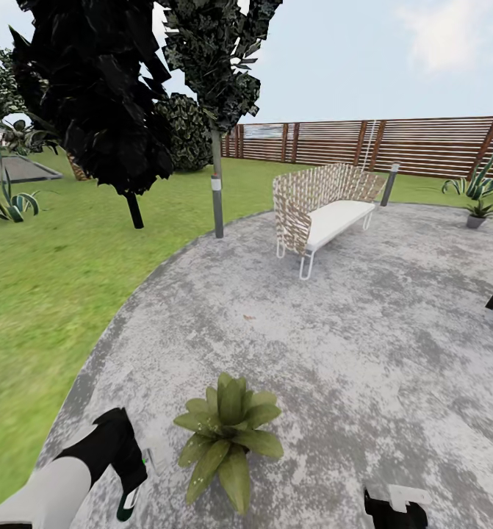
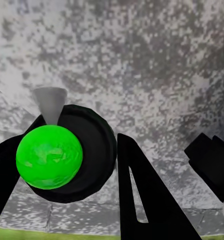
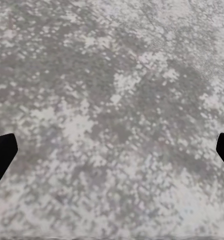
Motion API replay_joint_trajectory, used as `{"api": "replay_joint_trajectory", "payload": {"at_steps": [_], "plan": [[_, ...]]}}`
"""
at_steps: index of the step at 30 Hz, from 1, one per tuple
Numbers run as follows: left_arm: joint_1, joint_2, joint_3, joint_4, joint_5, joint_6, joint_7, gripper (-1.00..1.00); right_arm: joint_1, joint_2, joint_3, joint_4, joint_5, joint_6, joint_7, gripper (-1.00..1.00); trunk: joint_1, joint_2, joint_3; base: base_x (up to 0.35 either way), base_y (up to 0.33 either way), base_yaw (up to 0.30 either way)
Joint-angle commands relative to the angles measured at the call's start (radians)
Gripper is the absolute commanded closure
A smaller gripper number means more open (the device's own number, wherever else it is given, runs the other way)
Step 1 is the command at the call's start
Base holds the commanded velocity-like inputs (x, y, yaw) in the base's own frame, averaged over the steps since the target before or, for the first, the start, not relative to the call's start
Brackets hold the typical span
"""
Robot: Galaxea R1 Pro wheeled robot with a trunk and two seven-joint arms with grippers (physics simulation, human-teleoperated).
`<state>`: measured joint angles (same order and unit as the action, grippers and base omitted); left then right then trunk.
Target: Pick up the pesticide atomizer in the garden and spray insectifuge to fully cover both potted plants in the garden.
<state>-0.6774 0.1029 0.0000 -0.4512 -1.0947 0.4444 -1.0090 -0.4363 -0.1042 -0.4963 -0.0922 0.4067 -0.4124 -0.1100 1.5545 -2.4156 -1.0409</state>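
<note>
At the near edge of the round stone patio (image 1: pixel 364 308), the left gripper (image 1: pixel 132 481) is clamping the pesticide atomizer (image 1: pixel 128 505) just beside the potted plant (image 1: pixel 228 435), on its lawn side. In the head view only a bit of the bottle is peeking out below the gripper, dark green with a white patch, long axis running roughly up-down and tilting slightly. In the left wrist view the camera is looking straight down that axis: bright green round end (image 2: pixel 49 156) on a dark body (image 2: pixel 89 150), a grey conical nozzle (image 2: pixel 50 102) sticking out past it toward the paving, black fingers (image 2: pixel 142 200) sitting on either side. Label: no readable writing, too little showing.

The plant is sitting upright on the patio near its lawn edge, leaves spreading in a low rosette; pot is hidden under the leaves.

The right gripper (image 3: pixel 112 150) is hanging spread apart over bare paving, only the two fingertips showing at the frame's sides. In the head view its body is showing at the bottom edge (image 1: pixel 394 508).

Farther back: wicker bench (image 1: pixel 321 209) on the patio's far side, grey lamp post (image 1: pixel 217 198) at the patio edge, slatted fence (image 1: pixel 393 143) behind, a second plant in a grey pot (image 1: pixel 477 213) near the patio's far right edge.
</note>
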Motion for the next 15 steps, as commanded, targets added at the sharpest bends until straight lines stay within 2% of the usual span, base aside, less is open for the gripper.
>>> {"api": "replay_joint_trajectory", "payload": {"at_steps": [1, 7, 11, 14, 15], "plan": [[0.0, 0.0, -0.001, 0.0, -0.001, 0.01, -0.004, 1.0, -0.001, 0.0, -0.005, 0.002, 0.011, -0.003, -0.005, -1.0, -0.001, 0.0, -0.001, -0.095, 0.0, 0.0], [0.001, 0.007, -0.004, 0.013, -0.001, 0.009, -0.002, 1.0, -0.001, 0.0, -0.005, 0.002, 0.011, -0.003, -0.005, -1.0, -0.001, 0.0, -0.001, -0.024, 0.0, 0.0], [0.001, 0.0, -0.001, 0.004, 0.0, 0.013, -0.003, 1.0, -0.001, 0.0, -0.005, 0.002, 0.011, -0.003, -0.005, -1.0, -0.001, 0.0, -0.001, -0.001, 0.0, 0.0], [-0.001, -0.027, -0.006, -0.001, 0.0, 0.015, -0.003, 1.0, -0.001, 0.0, -0.005, 0.002, 0.011, -0.003, -0.005, -1.0, -0.001, 0.0, -0.001, 0.0, 0.0, 0.0], [-0.003, -0.046, -0.008, -0.003, 0.0, 0.016, -0.003, 1.0, -0.001, 0.0, -0.005, 0.002, 0.011, -0.003, -0.005, -1.0, -0.001, 0.0, -0.001, 0.0, 0.0, 0.0]]}}
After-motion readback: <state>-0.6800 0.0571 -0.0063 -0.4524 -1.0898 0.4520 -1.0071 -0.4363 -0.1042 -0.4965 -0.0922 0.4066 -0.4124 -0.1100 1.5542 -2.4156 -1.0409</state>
